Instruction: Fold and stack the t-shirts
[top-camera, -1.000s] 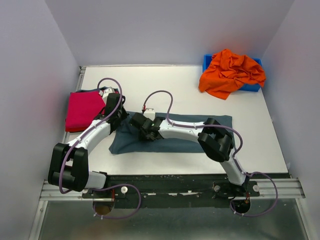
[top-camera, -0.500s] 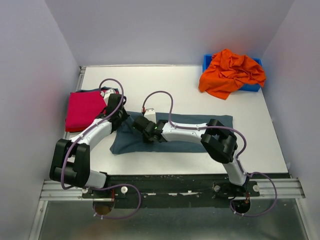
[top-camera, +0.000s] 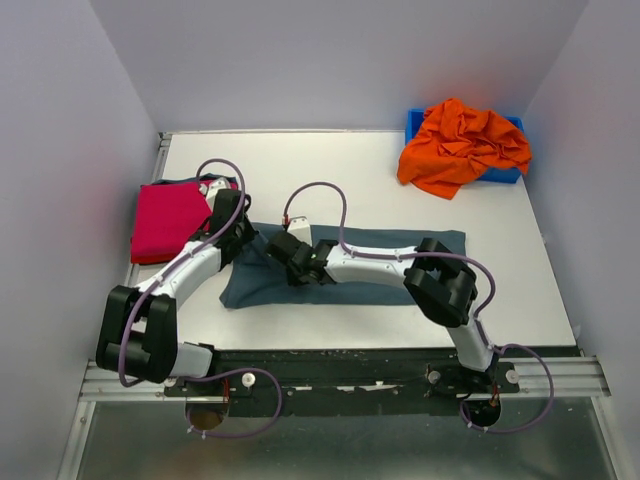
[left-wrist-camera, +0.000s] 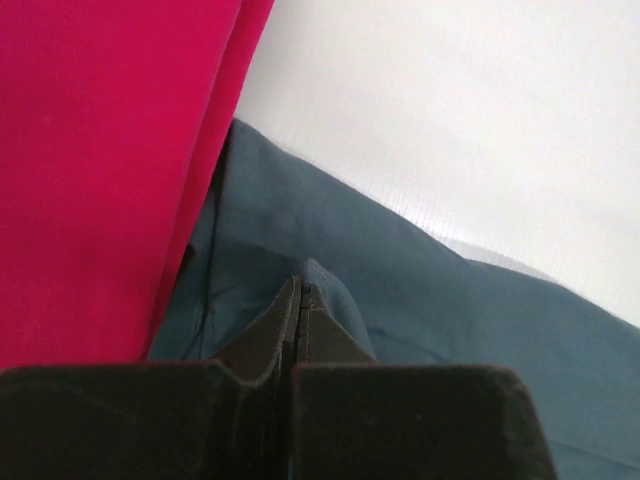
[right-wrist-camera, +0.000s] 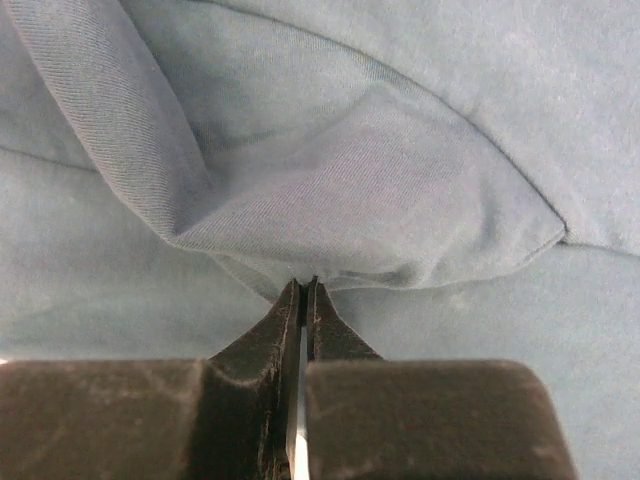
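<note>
The slate grey-blue t-shirt (top-camera: 350, 293) lies spread under both sets of fingers. The right gripper (right-wrist-camera: 304, 288) has just narrowed to a thin slit, pinching a raised fold at its tips. The left gripper (left-wrist-camera: 300, 287) stays fully shut on a nub of the same shirt, with the magenta-red t-shirt (left-wrist-camera: 90, 150) just left of its tips, so the fold can probably begin.

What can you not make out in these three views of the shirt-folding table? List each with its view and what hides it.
1. Top view: inside of the blue bin, covered by the orange t-shirt.
2. Top view: middle of the grey-blue t-shirt, under the right arm.
3. Left wrist view: most of the magenta t-shirt, cut off by the top and left edges.
4. Right wrist view: the grey-blue t-shirt's outline, cut off on all edges.
</note>
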